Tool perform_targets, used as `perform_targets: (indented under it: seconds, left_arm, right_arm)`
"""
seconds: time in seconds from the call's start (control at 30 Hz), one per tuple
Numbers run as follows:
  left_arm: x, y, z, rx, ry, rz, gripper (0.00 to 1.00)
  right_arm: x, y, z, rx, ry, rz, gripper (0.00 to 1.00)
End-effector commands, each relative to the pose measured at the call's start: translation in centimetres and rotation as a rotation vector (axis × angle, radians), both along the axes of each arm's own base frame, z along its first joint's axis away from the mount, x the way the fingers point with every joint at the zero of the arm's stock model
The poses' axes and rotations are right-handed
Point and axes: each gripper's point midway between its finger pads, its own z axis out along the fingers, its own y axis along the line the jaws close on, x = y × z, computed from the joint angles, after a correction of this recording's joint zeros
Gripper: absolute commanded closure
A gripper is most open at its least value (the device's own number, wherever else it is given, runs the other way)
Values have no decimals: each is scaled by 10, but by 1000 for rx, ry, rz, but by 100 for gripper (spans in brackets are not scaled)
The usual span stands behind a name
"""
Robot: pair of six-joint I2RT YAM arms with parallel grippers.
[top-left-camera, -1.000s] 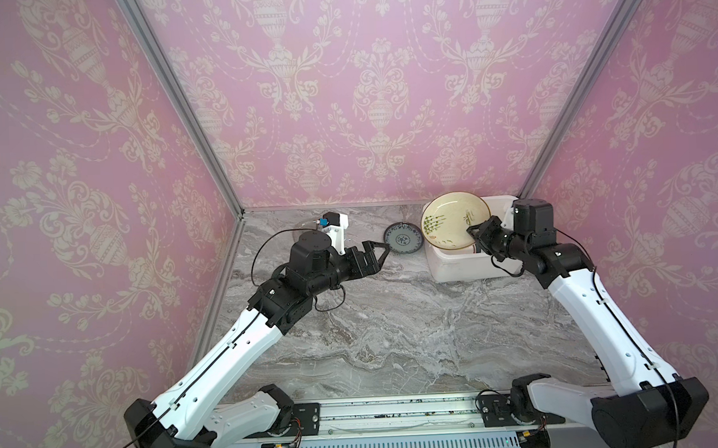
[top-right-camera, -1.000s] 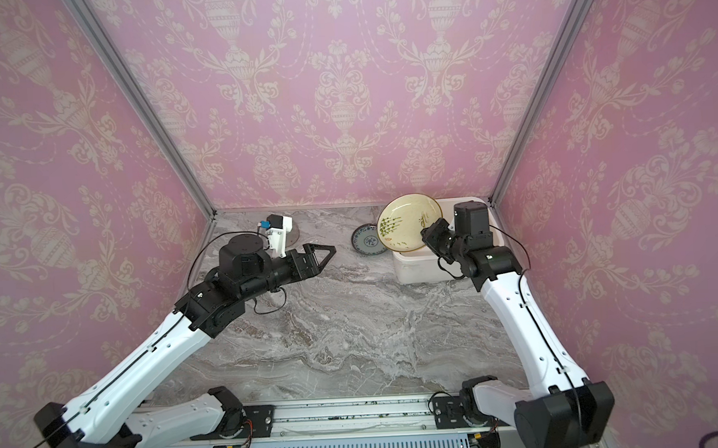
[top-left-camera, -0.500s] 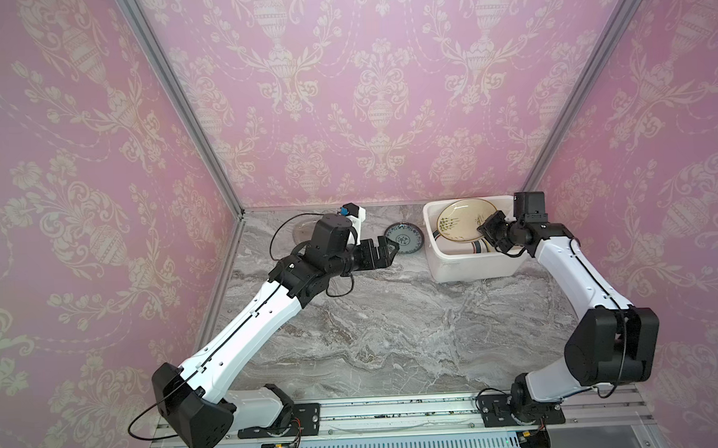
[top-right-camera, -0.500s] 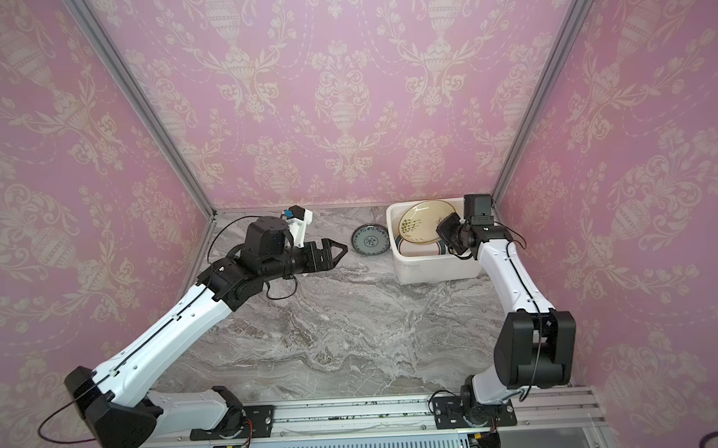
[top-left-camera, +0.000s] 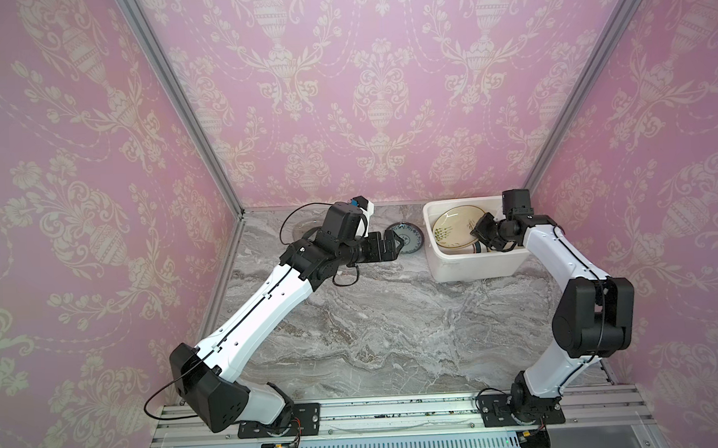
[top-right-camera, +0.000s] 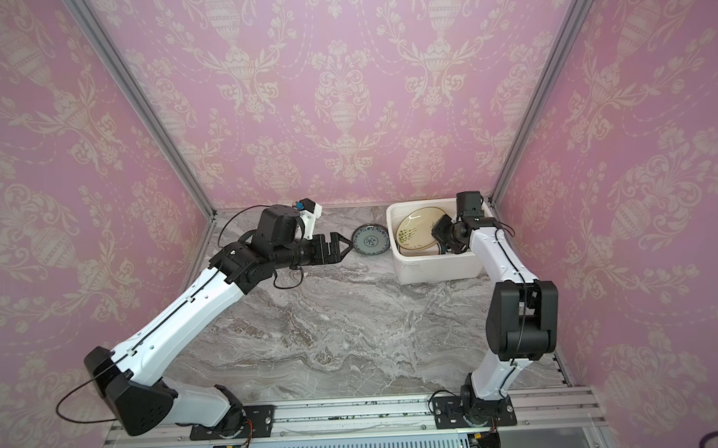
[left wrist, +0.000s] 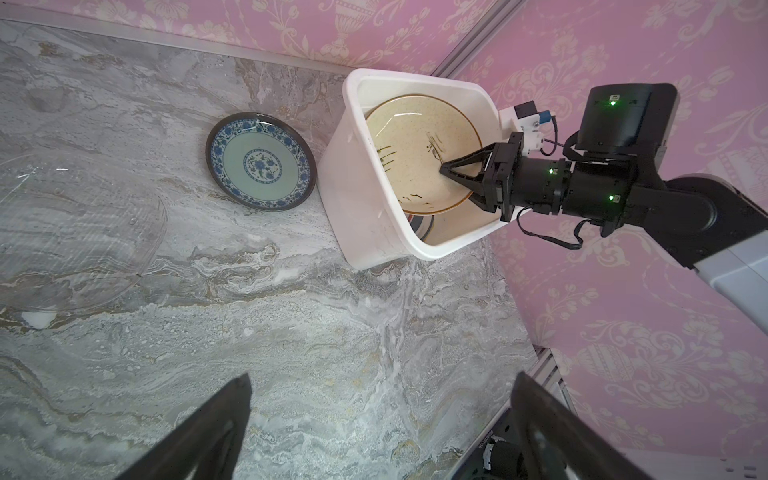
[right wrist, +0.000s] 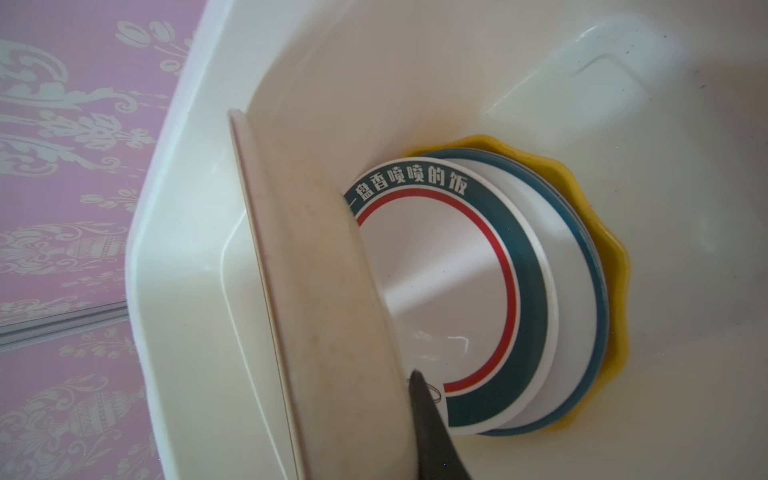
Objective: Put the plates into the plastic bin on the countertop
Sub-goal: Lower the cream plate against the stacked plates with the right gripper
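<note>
The bin [top-left-camera: 471,266] is white. The cream plate [left wrist: 415,141] is speckled, brown-rimmed, with green sprigs. The white plate [right wrist: 440,270] bears a teal band with white characters and a red ring. The blue plate [left wrist: 260,161] has a pale green centre, blue flowers and a dark rim. The table [top-left-camera: 374,324] is grey marble.

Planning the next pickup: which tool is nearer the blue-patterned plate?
Left. The left tool sits open just beside the blue-patterned plate; the right tool is inside the plastic bin, shut on the cream plate.
</note>
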Motion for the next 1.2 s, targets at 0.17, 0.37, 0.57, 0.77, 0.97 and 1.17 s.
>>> perform_targets:
  seconds: [0.17,0.37,0.57,0.77,0.97,1.17]
  left_arm:
    - [3,-7,-4,47,19,-35,1]
    - [6,-11,-9,51,33,-39,1]
    - [7,-11,-13,68,38,-45,1]
    - [8,-11,-14,80,38,-48,1]
    - [9,-11,-13,78,35,-43,1]
    - [9,-10,-14,83,41,-43,1]
  right_arm:
    - [23,17,4,21,-68,113,100]
    - [30,22,-11,13,-24,151,100]
    - [40,24,-17,-7,-15,192,100]
    - [44,25,-24,-11,1,197,92]
    - [42,21,-30,-32,21,198,77]
    - [37,15,-36,-81,46,204,65]
